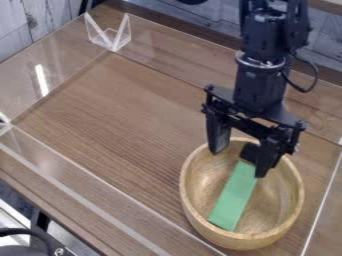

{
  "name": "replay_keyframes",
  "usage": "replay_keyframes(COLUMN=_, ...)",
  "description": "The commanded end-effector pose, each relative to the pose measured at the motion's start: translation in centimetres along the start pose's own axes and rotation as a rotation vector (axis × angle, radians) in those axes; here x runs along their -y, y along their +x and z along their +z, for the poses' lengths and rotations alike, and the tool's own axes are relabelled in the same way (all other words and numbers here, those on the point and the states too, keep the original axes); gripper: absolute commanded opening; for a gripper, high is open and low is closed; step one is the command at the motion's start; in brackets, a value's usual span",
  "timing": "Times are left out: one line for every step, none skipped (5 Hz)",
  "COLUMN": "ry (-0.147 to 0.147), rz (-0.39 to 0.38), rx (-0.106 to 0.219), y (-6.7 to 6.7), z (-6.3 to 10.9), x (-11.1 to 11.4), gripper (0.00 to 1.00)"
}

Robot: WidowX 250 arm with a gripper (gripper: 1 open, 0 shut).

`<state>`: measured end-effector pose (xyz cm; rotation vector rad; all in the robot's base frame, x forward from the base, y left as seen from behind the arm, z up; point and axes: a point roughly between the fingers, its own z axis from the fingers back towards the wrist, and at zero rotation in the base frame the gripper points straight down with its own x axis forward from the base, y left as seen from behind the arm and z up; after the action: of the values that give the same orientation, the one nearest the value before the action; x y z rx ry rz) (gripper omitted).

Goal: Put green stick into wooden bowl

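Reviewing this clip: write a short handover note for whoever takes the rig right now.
Tool: open, holding nothing, above the far side of the wooden bowl.
Green stick: lying inside the bowl, one end toward the near rim, the other under the tool.
Done: stick is in the bowl and let go.
Left: nothing for the task itself; probably only lift the arm away.

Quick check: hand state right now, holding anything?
Hand: open, holding nothing; the green stick lies in the wooden bowl below it.
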<state>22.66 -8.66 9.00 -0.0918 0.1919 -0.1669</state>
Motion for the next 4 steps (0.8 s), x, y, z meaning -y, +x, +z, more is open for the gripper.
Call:
replay_keyframes(ry=-0.008, rz=0.008, rx=0.070, y=0.23, z=1.61, x=-0.17, gripper=1.00)
replay_keyframes(ry=-0.008, rz=0.014, rx=0.073, y=0.23, z=1.43, x=-0.26, gripper=1.00)
replay_keyframes(ry=-0.008, rz=0.020, rx=0.073, y=0.21, z=1.10, x=-0.32, gripper=1.00)
replay_keyframes(ry=-0.010, rz=0.029, rx=0.081, y=0.25, z=1.19, x=-0.41, gripper=1.00)
